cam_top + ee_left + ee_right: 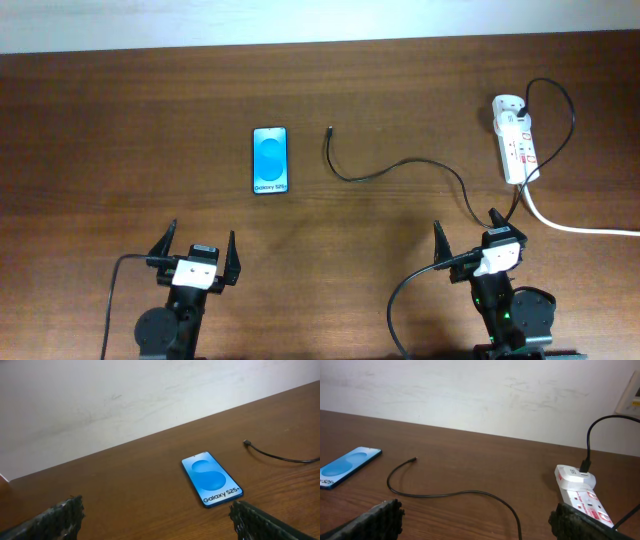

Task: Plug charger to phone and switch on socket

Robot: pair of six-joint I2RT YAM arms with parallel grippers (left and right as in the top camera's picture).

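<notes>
While both arms sit at the near edge of the surface [120, 130], we see the left claw [202, 238] released, its fingers spread wide with nothing between them, and the right claw [466, 228] released likewise. The phone [270, 160] lies flat, screen up (blue, reading "Galaxy S25"), left of the middle and nearer the far edge than the near one. We find the charger [400, 168] with its small plug tip [331, 129] lying free just right of the phone, not touching it. Its thin black cable curves across, passes close by the right claw and loops up into the far end of the socket [516, 140], near the far right corner. A thick white cord [575, 228] runs from the socket off the right edge.
</notes>
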